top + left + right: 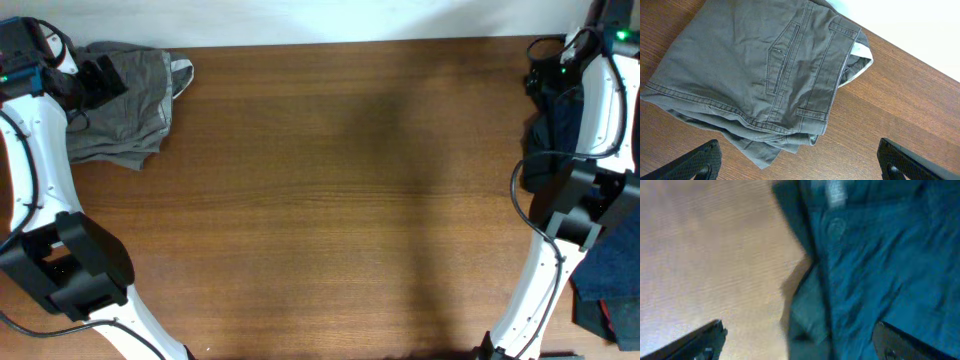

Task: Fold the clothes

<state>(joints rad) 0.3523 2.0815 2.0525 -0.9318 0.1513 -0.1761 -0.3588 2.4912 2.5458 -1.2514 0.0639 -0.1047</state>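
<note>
Folded olive-grey shorts (128,105) lie at the table's far left corner; the left wrist view shows their back pocket, belt loops and pale inner waistband (765,70). My left gripper (95,75) hovers over them, open and empty, its fingertips wide apart (800,162). A dark navy-blue garment (555,130) lies at the far right edge; in the right wrist view it shows blurred, with a button (875,270). My right gripper (550,70) is above it, open and empty, its fingertips (800,340) straddling the garment's edge.
The brown wooden table (350,200) spans the view. More blue fabric (610,275) lies at the lower right edge. The arm bases stand at the lower left (70,265) and right (585,205). A white surface borders the table's far edge.
</note>
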